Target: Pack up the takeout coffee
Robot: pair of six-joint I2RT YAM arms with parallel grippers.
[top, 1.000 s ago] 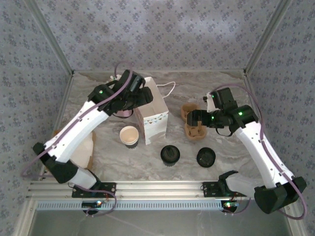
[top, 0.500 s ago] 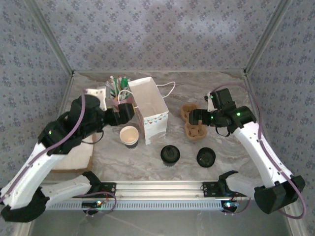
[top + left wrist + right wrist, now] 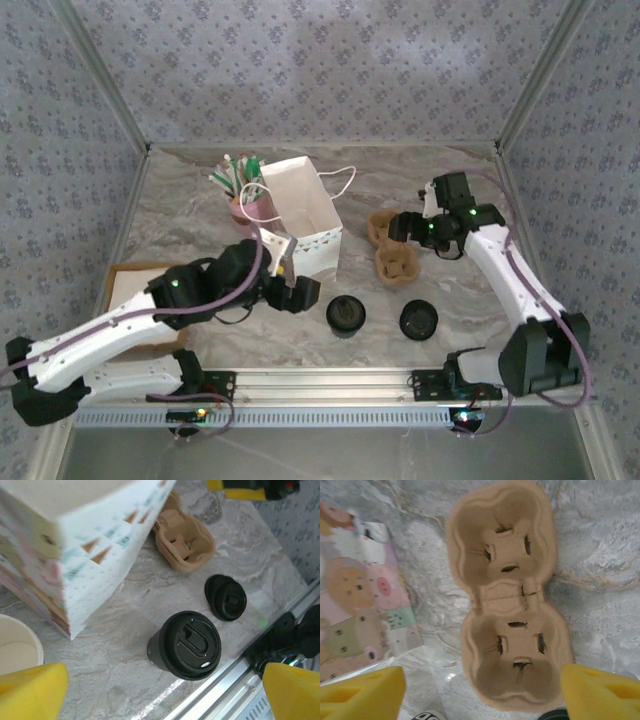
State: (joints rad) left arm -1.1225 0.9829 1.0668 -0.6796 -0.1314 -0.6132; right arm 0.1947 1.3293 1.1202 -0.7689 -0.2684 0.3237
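The takeout coffee's open paper cup (image 3: 15, 651), cream-white inside, stands at the lower left of the left wrist view, next to the paper bag (image 3: 75, 555). A loose black lid (image 3: 418, 320) (image 3: 227, 598) lies near the front rail. A dark cup with a black lid on it (image 3: 345, 315) (image 3: 189, 645) stands between them. My left gripper (image 3: 300, 296) (image 3: 160, 695) is open, well above the table, its yellow fingers wide on either side of the lidded cup. My right gripper (image 3: 402, 228) (image 3: 485, 690) is open above the brown cup carrier (image 3: 393, 250) (image 3: 510, 595), with nothing held.
The white patterned bag (image 3: 308, 212) stands open at mid-table, handles at the back. A pink cup of straws and sticks (image 3: 246, 198) is behind it on the left. A brown tray with a white sheet (image 3: 135, 295) lies at the front left. The metal rail (image 3: 330, 385) runs along the near edge.
My left arm has swung from the back beside the bag down to the front, over the open cup and towards the lidded cup. My right gripper shifted slightly back over the carrier.
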